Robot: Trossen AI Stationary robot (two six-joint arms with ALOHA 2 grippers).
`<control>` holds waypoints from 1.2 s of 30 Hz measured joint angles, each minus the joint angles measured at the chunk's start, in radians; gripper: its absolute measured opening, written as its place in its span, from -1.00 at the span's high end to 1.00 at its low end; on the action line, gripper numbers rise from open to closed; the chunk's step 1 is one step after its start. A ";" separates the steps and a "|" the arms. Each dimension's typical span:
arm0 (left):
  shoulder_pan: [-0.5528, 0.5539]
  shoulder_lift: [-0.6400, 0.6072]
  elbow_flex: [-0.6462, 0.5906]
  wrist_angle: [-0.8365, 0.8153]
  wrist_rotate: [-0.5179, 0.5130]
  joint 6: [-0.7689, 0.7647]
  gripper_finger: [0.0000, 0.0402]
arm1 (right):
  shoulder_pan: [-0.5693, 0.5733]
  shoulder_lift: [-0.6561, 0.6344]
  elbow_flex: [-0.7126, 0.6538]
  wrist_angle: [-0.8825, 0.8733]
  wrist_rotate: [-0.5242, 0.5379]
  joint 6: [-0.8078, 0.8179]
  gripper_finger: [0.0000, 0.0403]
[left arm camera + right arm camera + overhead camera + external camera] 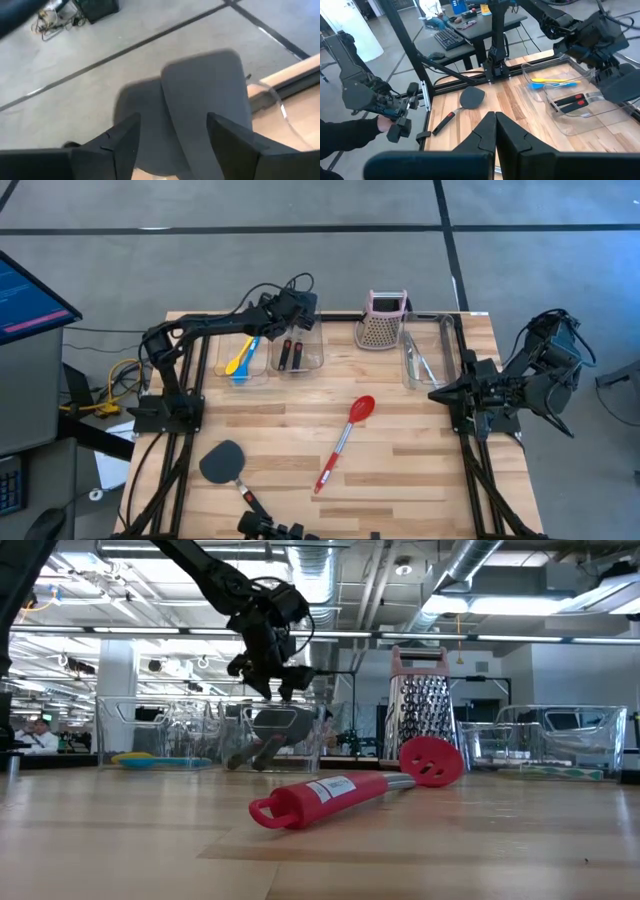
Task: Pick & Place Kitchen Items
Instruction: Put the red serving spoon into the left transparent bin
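My left gripper [291,312] hangs open over the far end of the middle clear bin [318,362]. In that bin lie two black spatulas with black-red handles [292,354]. Their grey blades [205,95] lean up at the bin's far end, just below and between my spread fingers, also seen in the low view [282,721]. I see no touch. A third black spatula [228,465] lies on the table near left. A red spoon [345,442] lies mid-table. Yellow and blue spoons [240,360] lie in the left bin. Silver tongs [422,360] lie in the right bin. My right gripper [436,393] waits shut at the right.
A pink-topped metal grater [383,320] stands at the far edge between the middle and right bins. A person's hand [380,122] holds a dark device beyond the table's near left corner. Bare wood shows around the red spoon.
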 joint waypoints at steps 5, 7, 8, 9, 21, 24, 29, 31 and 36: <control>-0.001 -0.088 0.000 0.006 0.039 0.018 -0.08 | 0.000 -0.001 0.000 0.000 0.000 -0.003 1.00; -0.002 -0.135 0.000 0.005 0.074 0.018 -0.05 | 0.000 -0.001 0.000 0.000 0.002 -0.022 1.00; -0.002 -0.161 0.000 0.005 0.090 0.019 -0.03 | 0.000 -0.001 0.000 0.000 0.002 -0.034 1.00; -0.002 -0.188 0.000 0.005 0.105 0.019 -0.01 | 0.000 -0.001 0.000 0.000 0.002 -0.044 1.00; -0.021 -0.559 0.000 0.000 0.562 0.010 0.19 | -0.003 -0.001 0.000 -0.003 0.004 -0.068 1.00; -0.049 -0.640 0.000 0.002 0.655 0.009 0.23 | -0.003 -0.001 0.000 -0.003 0.004 -0.081 1.00; -0.129 -0.738 0.000 0.001 0.718 -0.033 0.28 | -0.002 -0.001 0.000 -0.010 0.004 -0.082 1.00; -0.172 -0.762 0.000 0.001 0.721 -0.046 0.30 | -0.002 -0.001 0.000 -0.015 0.004 -0.082 1.00; -0.283 -0.792 0.000 0.001 0.720 -0.051 0.34 | -0.002 -0.001 0.000 -0.031 0.004 -0.082 1.00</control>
